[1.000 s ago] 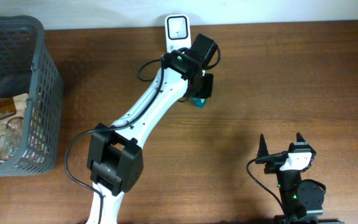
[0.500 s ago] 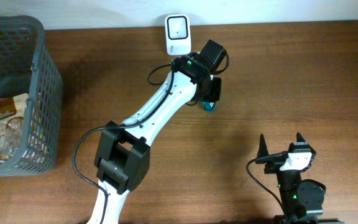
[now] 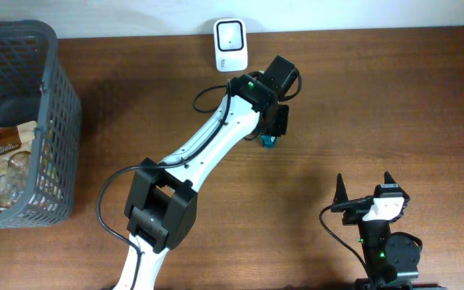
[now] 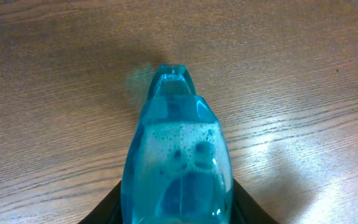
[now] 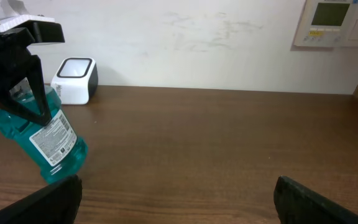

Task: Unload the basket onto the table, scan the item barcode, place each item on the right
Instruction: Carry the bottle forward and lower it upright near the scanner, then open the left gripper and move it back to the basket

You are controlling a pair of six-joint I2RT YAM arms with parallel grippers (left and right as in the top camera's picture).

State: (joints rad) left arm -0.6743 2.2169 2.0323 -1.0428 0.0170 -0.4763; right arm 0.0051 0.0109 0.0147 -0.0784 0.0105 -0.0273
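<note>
From above, the left gripper (image 3: 271,131) is out near the back edge of the worktop (image 3: 393,105), about halfway along it. It is closed around a blue-green bottle (image 3: 269,142). The arm hides most of the bottle, so only a small bit peeks out. The white scanner (image 3: 231,44) stands at the back edge, near the bottle and a little toward the left edge. A grey basket (image 3: 63,105) sits at the left edge with a snack bag (image 3: 6,149) inside. The right gripper (image 3: 365,187) is near the front edge, toward the right corner. Its jaws are wide apart and hold nothing.

The left wrist view shows what the top view can't: the bottle (image 4: 178,162) up close, see-through, with bubbles in it. It runs straight away from the camera, and its far end looks thinner. Dark fingers (image 4: 110,210) press it from both sides.

The right wrist view shows the bottle (image 5: 51,140) from the side. It leans – high end toward the left edge, low end down by the worktop. I can't tell if it touches. A white label (image 5: 55,138) with small print faces this camera, and the scanner (image 5: 74,79) stands behind the bottle. The right gripper's own fingers (image 5: 42,202) sit far apart in the bottom corners.
</note>
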